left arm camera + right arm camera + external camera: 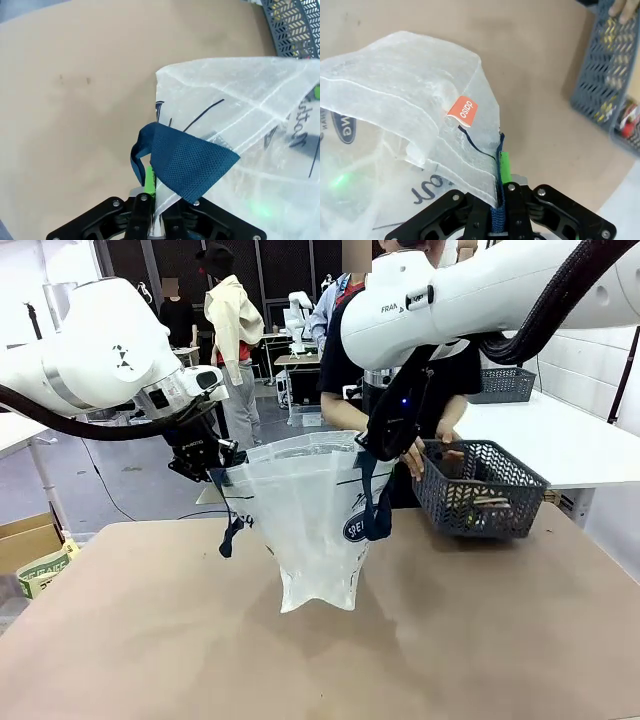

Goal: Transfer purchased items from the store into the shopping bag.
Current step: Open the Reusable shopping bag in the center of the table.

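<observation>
The whitish shopping bag (305, 530) hangs open above the brown table, held between both arms. My left gripper (205, 458) is shut on its left rim beside a navy strap (182, 162); the pinch shows in the left wrist view (155, 217). My right gripper (385, 445) is shut on the right rim and strap, seen close up (497, 212) below an orange tag (462, 111). Right of the bag, the dark grey basket (480, 485) is held by a person's hands (415, 455). Packaged goods (482, 505) lie inside it, with a reddish one (630, 117) near one end.
A second grey basket (505, 385) stands on the white table (570, 445) at the far right. Cardboard boxes (35, 555) sit on the floor beyond the table's left edge. The brown tabletop (150, 640) lies bare in front of the bag.
</observation>
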`<action>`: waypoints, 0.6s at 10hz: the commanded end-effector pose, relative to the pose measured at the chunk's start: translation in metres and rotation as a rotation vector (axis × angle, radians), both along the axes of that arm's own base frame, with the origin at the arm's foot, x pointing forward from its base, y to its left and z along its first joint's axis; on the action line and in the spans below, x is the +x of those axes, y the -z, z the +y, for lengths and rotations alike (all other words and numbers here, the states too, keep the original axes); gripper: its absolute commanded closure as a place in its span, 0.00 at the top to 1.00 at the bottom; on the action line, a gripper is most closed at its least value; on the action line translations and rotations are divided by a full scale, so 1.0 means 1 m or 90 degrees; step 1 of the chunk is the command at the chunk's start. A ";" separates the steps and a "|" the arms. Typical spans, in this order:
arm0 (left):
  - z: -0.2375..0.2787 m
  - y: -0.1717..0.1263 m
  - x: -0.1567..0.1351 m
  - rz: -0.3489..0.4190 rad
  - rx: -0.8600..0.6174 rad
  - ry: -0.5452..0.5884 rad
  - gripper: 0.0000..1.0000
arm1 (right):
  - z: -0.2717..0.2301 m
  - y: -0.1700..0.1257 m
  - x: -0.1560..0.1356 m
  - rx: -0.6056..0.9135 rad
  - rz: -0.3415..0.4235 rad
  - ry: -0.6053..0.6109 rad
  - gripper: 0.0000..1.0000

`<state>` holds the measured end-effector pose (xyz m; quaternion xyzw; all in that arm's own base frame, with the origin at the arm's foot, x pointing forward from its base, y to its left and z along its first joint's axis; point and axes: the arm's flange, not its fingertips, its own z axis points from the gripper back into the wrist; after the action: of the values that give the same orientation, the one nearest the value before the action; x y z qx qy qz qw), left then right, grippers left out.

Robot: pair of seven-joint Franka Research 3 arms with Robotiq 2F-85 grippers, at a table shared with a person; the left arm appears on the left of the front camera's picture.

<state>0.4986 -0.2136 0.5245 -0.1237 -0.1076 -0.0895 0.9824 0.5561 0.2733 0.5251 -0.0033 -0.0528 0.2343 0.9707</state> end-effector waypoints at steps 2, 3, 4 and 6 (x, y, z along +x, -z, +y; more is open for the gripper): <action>0.004 -0.003 -0.004 -0.053 0.103 0.111 0.00 | -0.003 0.003 0.006 -0.069 -0.060 -0.087 0.00; 0.004 -0.004 -0.002 -0.059 0.124 0.135 0.00 | -0.002 0.001 0.007 -0.090 -0.070 -0.106 0.00; 0.006 -0.004 0.000 -0.065 0.140 0.153 0.00 | -0.003 0.000 0.006 -0.101 -0.081 -0.119 0.00; 0.010 -0.002 0.001 -0.080 0.160 0.170 0.00 | -0.003 0.001 0.002 -0.107 -0.120 -0.122 0.00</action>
<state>0.4980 -0.2148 0.5262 -0.0252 -0.1328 -0.2282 0.9642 0.5608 0.2810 0.5306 -0.0820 -0.1012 0.3262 0.9363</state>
